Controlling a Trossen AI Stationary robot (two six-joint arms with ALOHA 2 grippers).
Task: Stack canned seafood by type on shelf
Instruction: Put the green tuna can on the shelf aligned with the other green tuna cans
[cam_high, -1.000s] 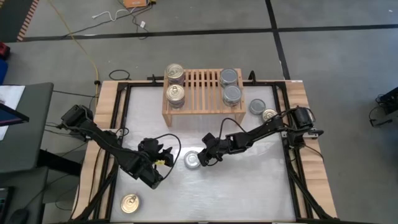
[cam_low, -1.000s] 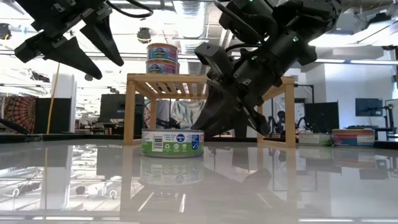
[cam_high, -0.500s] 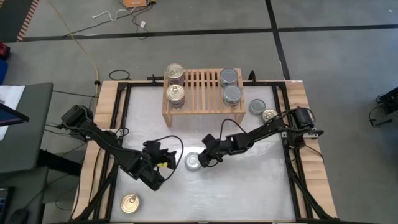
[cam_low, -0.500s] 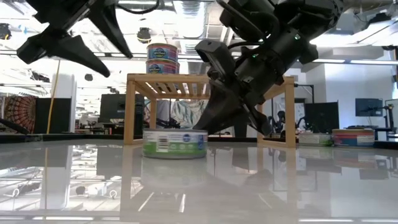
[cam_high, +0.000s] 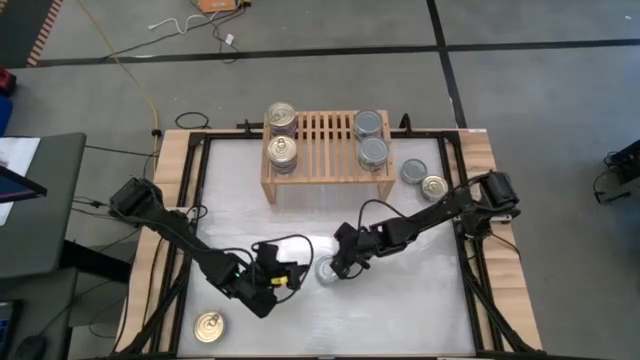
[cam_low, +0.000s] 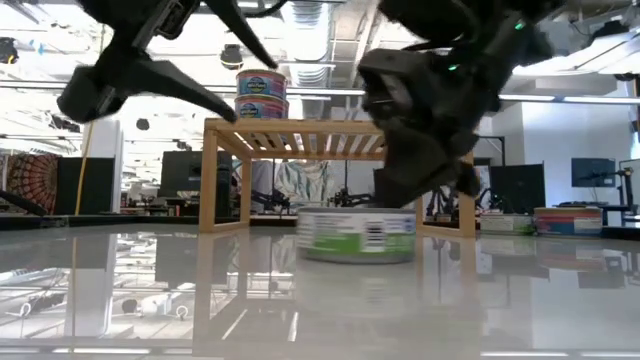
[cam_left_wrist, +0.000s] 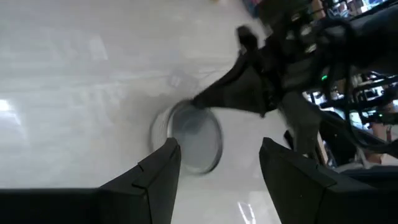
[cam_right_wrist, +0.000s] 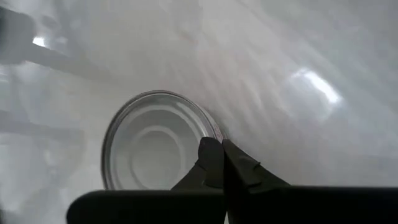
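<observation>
One silver-topped can (cam_high: 328, 271) sits on my table's white top (cam_high: 420, 300), near the middle toward the front; round, flat, plain grey lid with a raised rim, green and white label on the side in the low view (cam_low: 356, 235).

Right gripper (cam_high: 340, 268): dark fingers pressed together, tips at the can's rim, the rim pinched between them. In the right wrist view the joined tips (cam_right_wrist: 217, 158) lie right at the lid's edge.

Left gripper (cam_high: 283, 274): just beside the can on the other side, not touching it; fingers (cam_left_wrist: 163, 168) stand moderately apart with nothing held, the can showing between them farther off.

Count of the other tins, seven that I can see:
- two gold pull-ring tops (cam_high: 282, 116) on the shelf's left end, one behind the other;
- two silver-grey tops (cam_high: 371, 124) on the shelf's right end, likewise;
- one silver-grey tin (cam_high: 413, 172) and one gold tin (cam_high: 433, 186) on the table, touching or nearly so, just right of the shelf;
- one gold tin (cam_high: 208, 326) alone at the front left corner.

Shelf (cam_high: 326, 148): one, light wood, slatted top, solid side legs, at the table's far edge. In the low view two labelled cans (cam_low: 262, 94) show as a stack on its top.

Table: wooden border, black frame rails.
</observation>
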